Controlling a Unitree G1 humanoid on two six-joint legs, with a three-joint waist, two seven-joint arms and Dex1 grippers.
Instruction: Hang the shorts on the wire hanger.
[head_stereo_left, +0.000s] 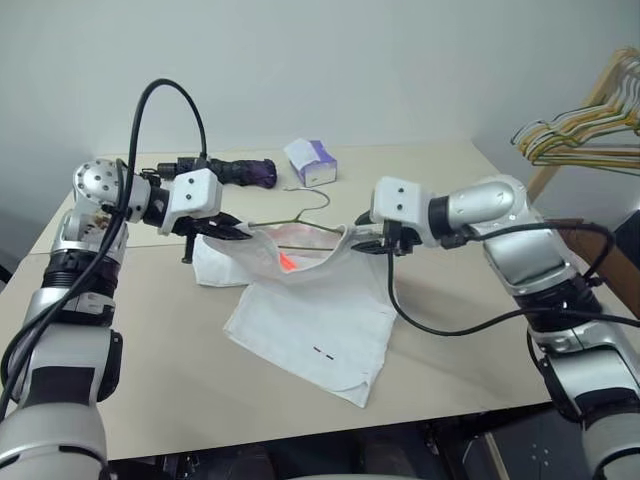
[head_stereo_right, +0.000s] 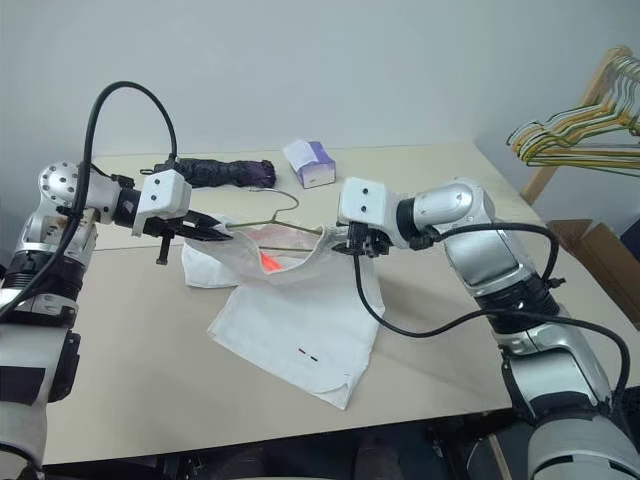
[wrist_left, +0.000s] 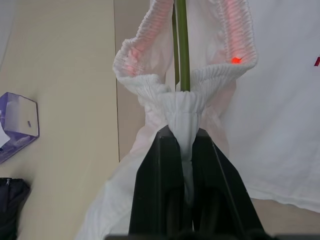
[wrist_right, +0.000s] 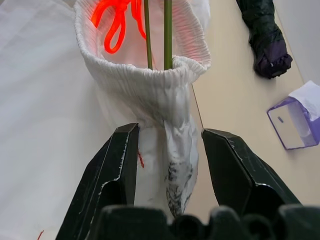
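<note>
White cloth, the shorts (head_stereo_left: 320, 315), hang lifted by the gathered waistband over the middle of a pale beige table (head_stereo_left: 450, 200), with the wide legs trailing down and resting flat on the tabletop; a tiny red-and-dark mark sits low on the front leg near the hem. The waistband is stretched between the two arms. The left gripper (wrist_left: 182, 165) has its black fingers pressed together on a bunched fold of the elastic waistband at the left end. The right gripper (wrist_right: 170, 150) sits at the other end of the waistband with its two fingers standing apart, one on either side of the gathered cloth, which hangs in the gap without being pinched. The wire hanger (head_stereo_left: 305, 212), thin and olive-grey, runs through the waistband opening: in both wrist views its wire passes inside the ring of elastic, and in the head views its small hook sticks out behind the shorts toward the back of the table. An orange-red drawstring shows on the inside of the cloth. Behind the shorts lie a folded dark umbrella (head_stereo_left: 235, 170) and a purple-and-white tissue box (head_stereo_left: 312, 162), well apart from the shorts. At the far right, off the table's corner, a bunch of coloured hangers (head_stereo_left: 575, 135) hangs on a wooden rack (head_stereo_left: 610, 85).
</note>
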